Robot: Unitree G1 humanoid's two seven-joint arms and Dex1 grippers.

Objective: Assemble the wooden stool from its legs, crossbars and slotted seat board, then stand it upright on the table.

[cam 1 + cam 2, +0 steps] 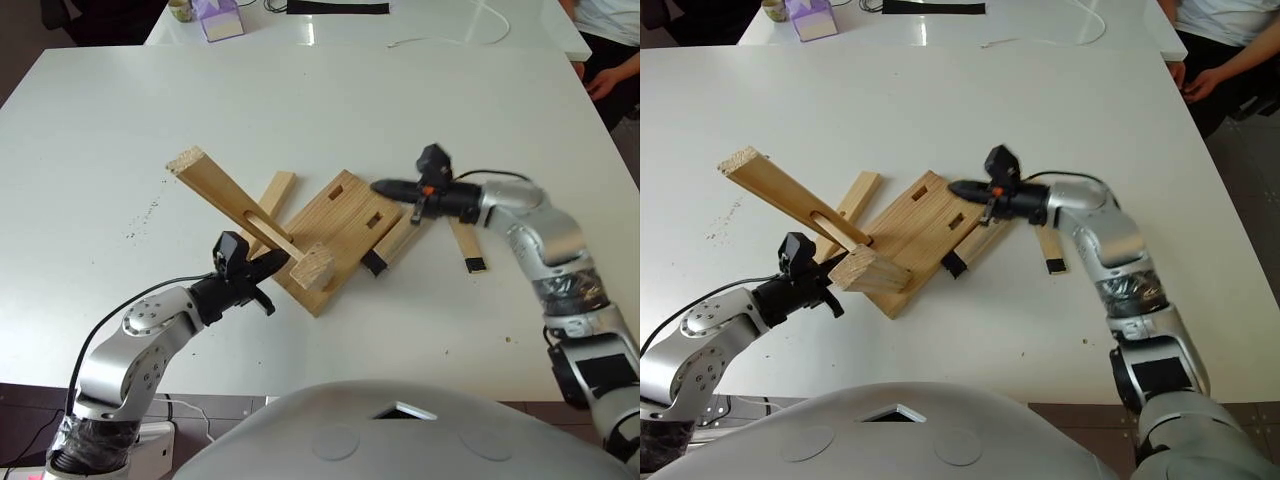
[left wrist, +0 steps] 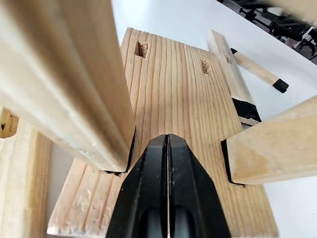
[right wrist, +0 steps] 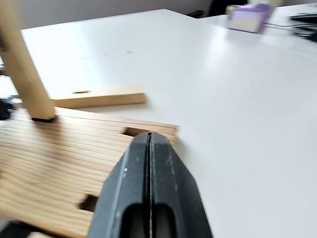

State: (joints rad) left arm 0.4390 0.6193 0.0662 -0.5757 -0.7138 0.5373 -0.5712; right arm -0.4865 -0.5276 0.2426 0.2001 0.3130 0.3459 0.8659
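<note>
The slotted seat board (image 1: 335,225) lies flat mid-table. Two legs stand in it. One long leg (image 1: 225,195) leans up and to the left; the other leg (image 1: 311,269) points toward the camera. My left gripper (image 1: 278,263) is shut and empty, its tips at the board's near-left edge between those two legs (image 2: 74,84) (image 2: 277,144). My right gripper (image 1: 382,186) is shut and empty, hovering over the board's far right corner (image 3: 148,130). A loose slotted leg (image 1: 272,198) lies left of the board. A black-tipped leg (image 1: 392,243) lies partly under its right edge, and a thin crossbar (image 1: 467,245) lies further right.
A purple tissue box (image 1: 218,18), a black strip (image 1: 338,7) and a white cable (image 1: 450,35) sit on a second table behind. A person's hand (image 1: 605,82) rests past the far right corner. Open white tabletop (image 1: 330,100) lies beyond the parts.
</note>
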